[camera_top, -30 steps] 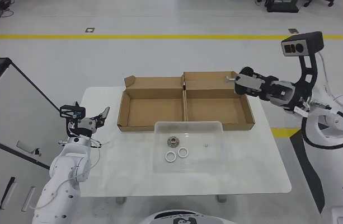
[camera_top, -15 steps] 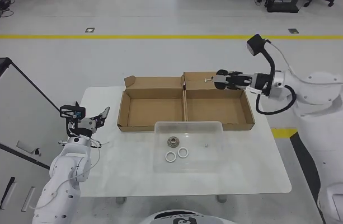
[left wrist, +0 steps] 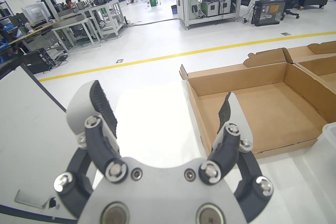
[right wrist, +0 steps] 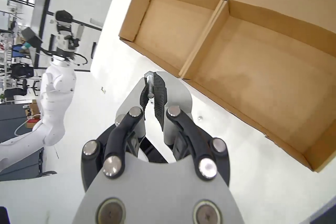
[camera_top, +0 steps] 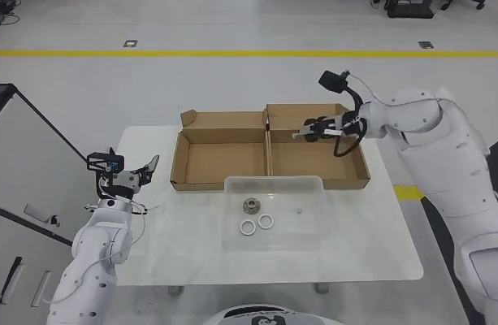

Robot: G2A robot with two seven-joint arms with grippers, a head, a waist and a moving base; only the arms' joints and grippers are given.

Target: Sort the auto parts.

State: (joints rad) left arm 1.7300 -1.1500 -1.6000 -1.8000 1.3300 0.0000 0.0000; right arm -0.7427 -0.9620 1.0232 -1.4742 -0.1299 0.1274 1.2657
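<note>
My right gripper (right wrist: 150, 89) is shut on a threaded metal bolt (right wrist: 149, 83), held above the right cardboard box (camera_top: 358, 158); the same gripper (camera_top: 301, 134) hangs over that box's back left part. A clear plastic tray (camera_top: 313, 183) in front of the boxes holds a grey round hub (camera_top: 251, 204), two white rings (camera_top: 257, 224) and a small nut (camera_top: 300, 210). The left cardboard box (camera_top: 177, 158) lies beside the right one. Off the table's left edge, my left gripper (camera_top: 143, 169) stands open with nothing in it, its fingers (left wrist: 102, 107) wide apart.
The white table (camera_top: 362, 244) has free surface in front of and to the right of the tray. A white board (camera_top: 25, 150) leans at the far left. Both boxes have raised back flaps (camera_top: 224, 120).
The right arm has swung left and down, carrying the bolt from the right box's back right corner toward its back left. The left arm has stayed still.
</note>
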